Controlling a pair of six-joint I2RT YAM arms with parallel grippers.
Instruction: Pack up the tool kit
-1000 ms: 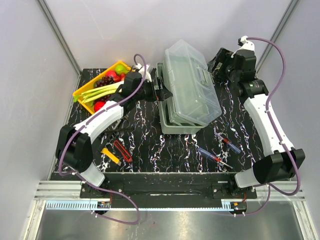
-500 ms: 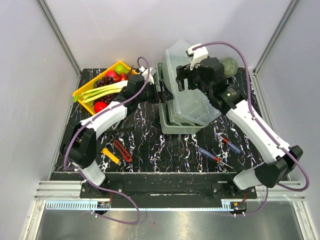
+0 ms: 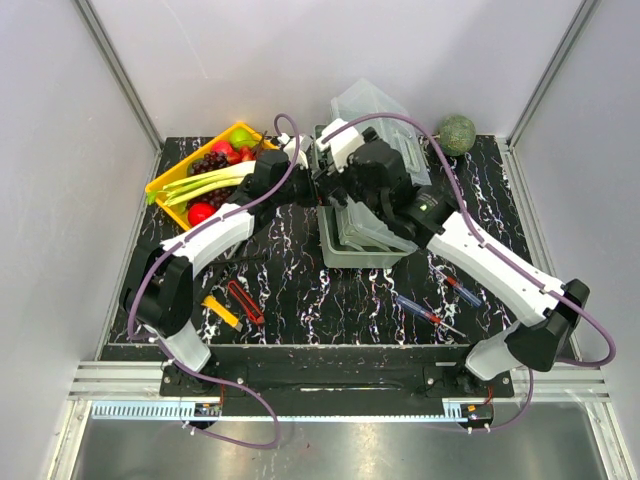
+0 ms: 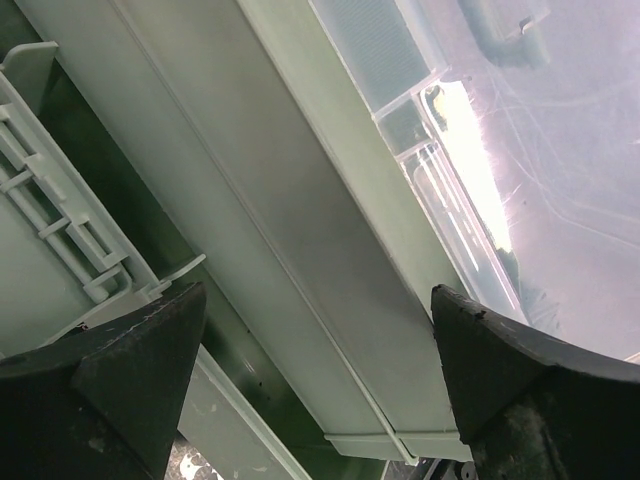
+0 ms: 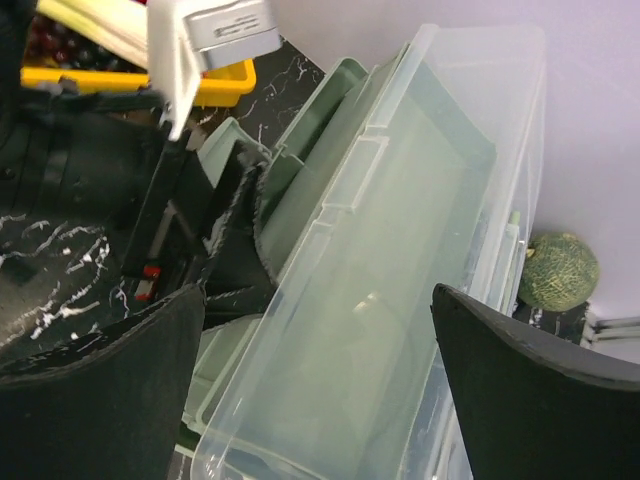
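Observation:
The pale grey-green toolbox [image 3: 345, 255] stands at the table's middle back, its clear lid [image 3: 372, 100] tilted up. My left gripper [image 3: 317, 184] is open at the box's left side; in the left wrist view its jaws [image 4: 320, 385] straddle a grey-green tray edge [image 4: 330, 300]. My right gripper [image 3: 346, 192] is open over the lid's left edge, and the lid [image 5: 400, 250] fills the space between its fingers. Two red/blue screwdrivers [image 3: 461, 291] [image 3: 424, 312] lie front right. Yellow cutters [image 3: 220, 311] and red cutters [image 3: 245, 301] lie front left.
A yellow tray of fruit and vegetables [image 3: 165, 185] sits at the back left, right behind my left arm. A green ball [image 3: 457, 133] rests at the back right corner, also in the right wrist view [image 5: 558, 270]. Grey walls close in the table.
My right arm has swung from the back right corner across the toolbox to its left side. The lid has stayed tilted up. The green ball has come into view. My left arm has barely moved.

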